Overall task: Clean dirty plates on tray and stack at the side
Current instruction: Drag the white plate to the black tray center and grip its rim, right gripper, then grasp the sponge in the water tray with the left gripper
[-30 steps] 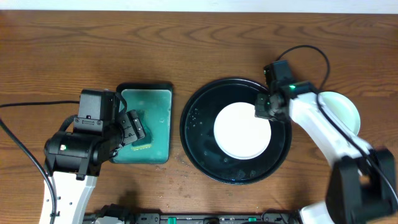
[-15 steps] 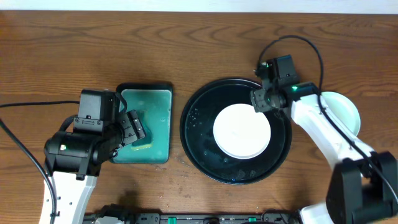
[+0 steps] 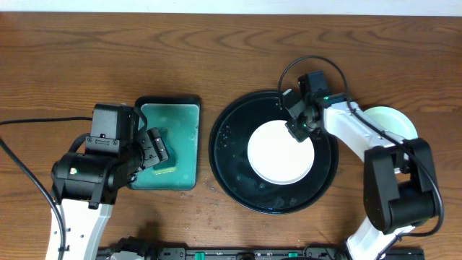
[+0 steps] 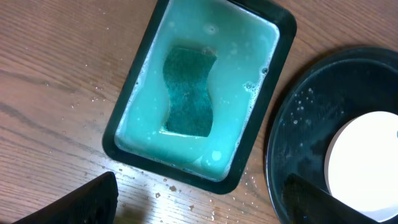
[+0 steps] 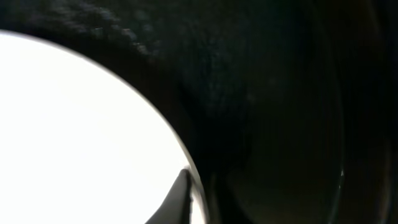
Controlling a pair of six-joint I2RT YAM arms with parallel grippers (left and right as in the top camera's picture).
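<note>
White plate (image 3: pixel 278 155) lies on the round black tray (image 3: pixel 231 155), right of centre on the counter (image 3: pixel 216 43). Right pincer (image 3: pixel 297 130) clenched at its far-right rim; grip unconfirmed. Left pincer (image 3: pixel 164 150) released over the sponge (image 4: pixel 188 91) in the small tray (image 3: pixel 170 100). 1 mint plate (image 3: pixel 397 119) sits far right.

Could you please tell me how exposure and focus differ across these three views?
Overhead: even light, sharp, faint glints on the glossy tray. Left wrist: sharp, with soft glare on the teal liquid. Right wrist: plate blown out to featureless white, tray nearly black, everything blurred.
</note>
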